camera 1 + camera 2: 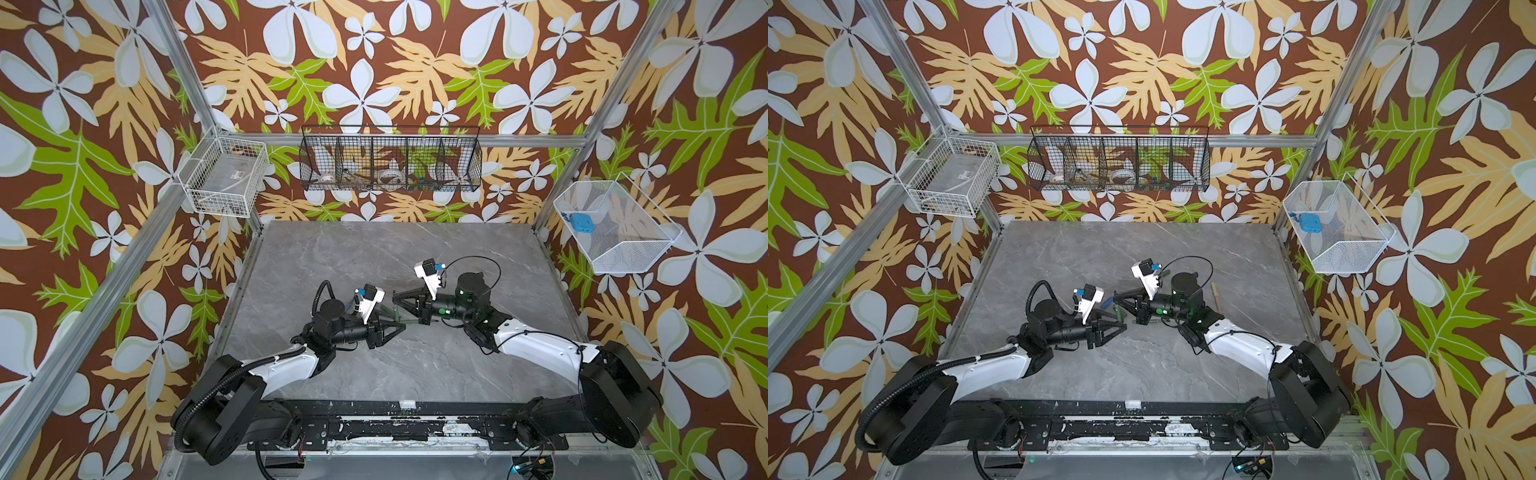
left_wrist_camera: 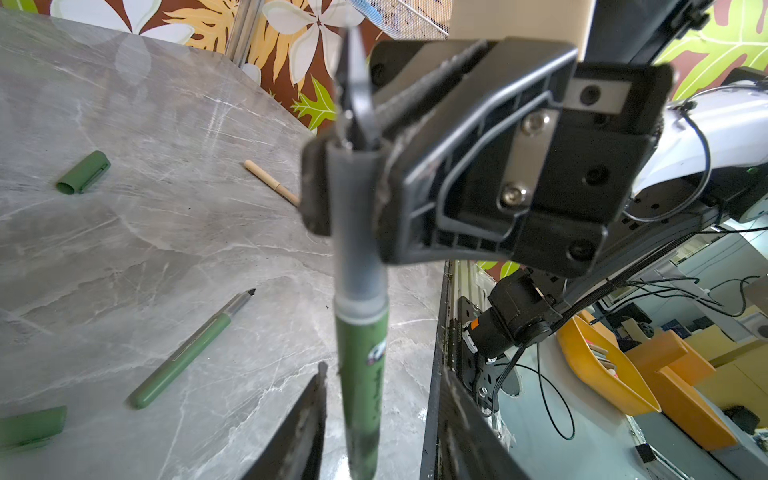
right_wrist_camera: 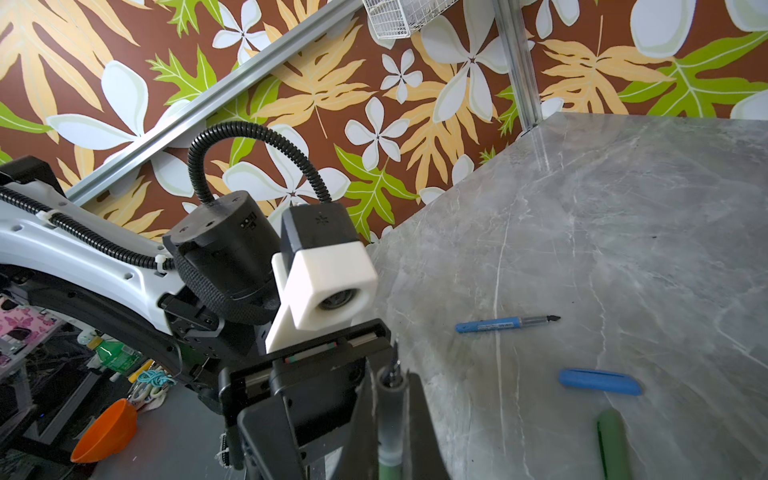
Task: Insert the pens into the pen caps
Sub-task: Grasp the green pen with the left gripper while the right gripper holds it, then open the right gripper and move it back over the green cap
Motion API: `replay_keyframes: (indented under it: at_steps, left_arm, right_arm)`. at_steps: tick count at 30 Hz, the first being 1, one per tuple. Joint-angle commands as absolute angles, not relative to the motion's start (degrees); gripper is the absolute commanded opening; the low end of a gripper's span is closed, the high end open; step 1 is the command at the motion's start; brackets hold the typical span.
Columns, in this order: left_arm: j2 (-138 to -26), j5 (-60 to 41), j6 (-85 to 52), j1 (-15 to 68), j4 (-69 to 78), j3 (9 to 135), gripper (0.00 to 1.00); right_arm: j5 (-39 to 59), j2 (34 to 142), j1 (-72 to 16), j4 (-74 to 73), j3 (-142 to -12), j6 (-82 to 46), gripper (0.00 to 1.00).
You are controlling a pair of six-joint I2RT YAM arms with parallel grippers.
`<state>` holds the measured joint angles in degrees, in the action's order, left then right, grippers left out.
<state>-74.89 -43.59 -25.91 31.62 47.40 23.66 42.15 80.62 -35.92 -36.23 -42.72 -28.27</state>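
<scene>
My right gripper (image 3: 392, 415) is shut on a dark green pen (image 2: 361, 353), holding its grey front section with the dark tip bare beyond the fingers. The pen's green barrel runs down between the fingers of my left gripper (image 2: 382, 407), which is open with a gap on each side. In both top views the two grippers meet tip to tip above the table's middle, left gripper (image 1: 401, 327) and right gripper (image 1: 395, 297). On the table lie another green pen (image 2: 187, 353), two green pen caps (image 2: 83, 172) (image 2: 31, 426), a tan pen (image 2: 272, 183), a blue pen (image 3: 505, 323) and a blue pen cap (image 3: 598, 381).
The grey marble table (image 1: 374, 257) ends in a black rail (image 1: 374, 411) at the front. A black wire basket (image 1: 390, 162) hangs on the back wall and white wire baskets (image 1: 226, 176) (image 1: 615, 226) on the side walls. Metal frame posts stand at the table's corners.
</scene>
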Motion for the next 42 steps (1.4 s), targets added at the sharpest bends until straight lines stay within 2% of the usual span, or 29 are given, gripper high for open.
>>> replay_keyframes:
  at_steps: [1,10,14,15,16,17,20,22,30,32,36,42]
  left_arm:
    - [-74.99,-44.33,-26.28,31.46,49.87,24.17,0.42]
    - [-74.29,-43.99,-25.51,31.38,48.89,24.19,0.12]
    - [-73.83,-42.52,-24.7,31.38,47.36,24.28,0.05]
    - [-73.75,-41.9,-24.54,31.38,46.96,24.34,0.03]
    - [-73.74,-41.16,-24.21,31.38,46.16,24.55,0.02]
    - [-73.75,-40.61,-23.8,31.38,45.23,24.84,0.01]
    - [-73.63,-38.42,-22.5,31.38,42.42,25.46,0.0]
    - [-73.24,-35.49,-21.07,31.38,39.08,26.13,0.0]
    - [-69.7,-25.54,-16.2,31.38,29.65,27.41,0.0]
    - [-68.8,-22.91,-15.89,31.38,28.03,27.64,0.0]
    - [-66.69,-17.71,-15.95,31.38,25.67,27.62,0.0]
    - [-63.09,-15.23,-15.51,31.38,25.41,26.43,0.0]
  right_arm:
    - [43.2,80.86,-36.12,-40.03,-42.65,-29.43,0.01]
    - [43.35,80.12,-36.21,-39.58,-41.93,-29.02,0.02]
    - [42.97,79.05,-36.21,-37.4,-41.93,-27.55,0.04]
    - [42.77,78.74,-36.2,-36.91,-41.97,-27.22,0.06]
    - [42.45,78.42,-36.17,-36.2,-41.97,-26.84,0.12]
    - [42.14,78.03,-36.21,-35.8,-42.01,-26.52,0.19]
    - [39.9,76.56,-36.21,-32.61,-42.25,-25.21,0.33]
    - [32.2,75.53,-36.13,-24.83,-44.34,-23.63,0.38]
    - [23.38,74.23,-36.02,-6.85,-52.06,-18.63,0.46]
    - [20.22,75.1,-35.39,-3.28,-53.53,-18.28,0.52]
    - [15.72,84.06,-33.35,6.86,-59.95,-16.1,0.53]
    - [23.26,98.15,-34.08,8.93,-66.51,-13.43,0.54]
